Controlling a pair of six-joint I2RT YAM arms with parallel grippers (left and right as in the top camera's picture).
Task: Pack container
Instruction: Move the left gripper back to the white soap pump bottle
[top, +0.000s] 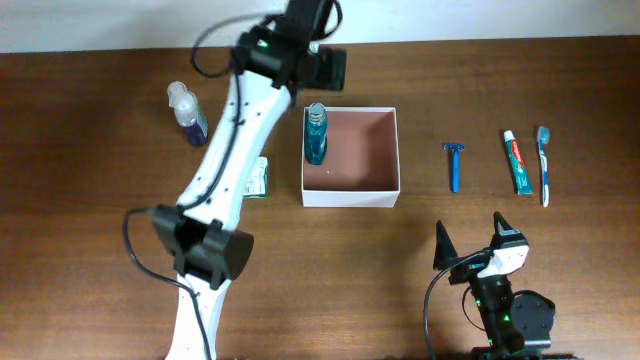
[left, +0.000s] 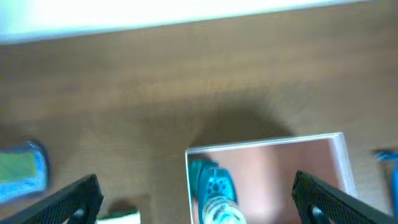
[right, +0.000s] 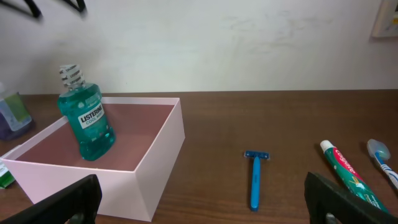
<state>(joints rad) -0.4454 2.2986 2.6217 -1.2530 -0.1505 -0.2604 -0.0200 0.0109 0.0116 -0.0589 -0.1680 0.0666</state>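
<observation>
The container (top: 351, 196) is a square white-walled box with a reddish-brown inside, at mid-table. A teal mouthwash bottle (top: 316, 134) leans inside it against the left wall. My left gripper (top: 324, 68) hovers over the container's far left corner, open and empty. In the left wrist view its fingers (left: 196, 182) spread wide above the bottle (left: 216, 194) and the container's rim (left: 267, 144). My right gripper (top: 472, 243) is open and empty near the front edge. In its view, the right gripper (right: 202, 194) faces the container (right: 158, 177) and the bottle (right: 87, 122).
A blue razor (top: 453, 165), a toothpaste tube (top: 517, 161) and a toothbrush (top: 544, 165) lie in a row right of the container. A clear bottle of blue liquid (top: 188, 114) and a green-white box (top: 259, 179) lie to the left, by the left arm.
</observation>
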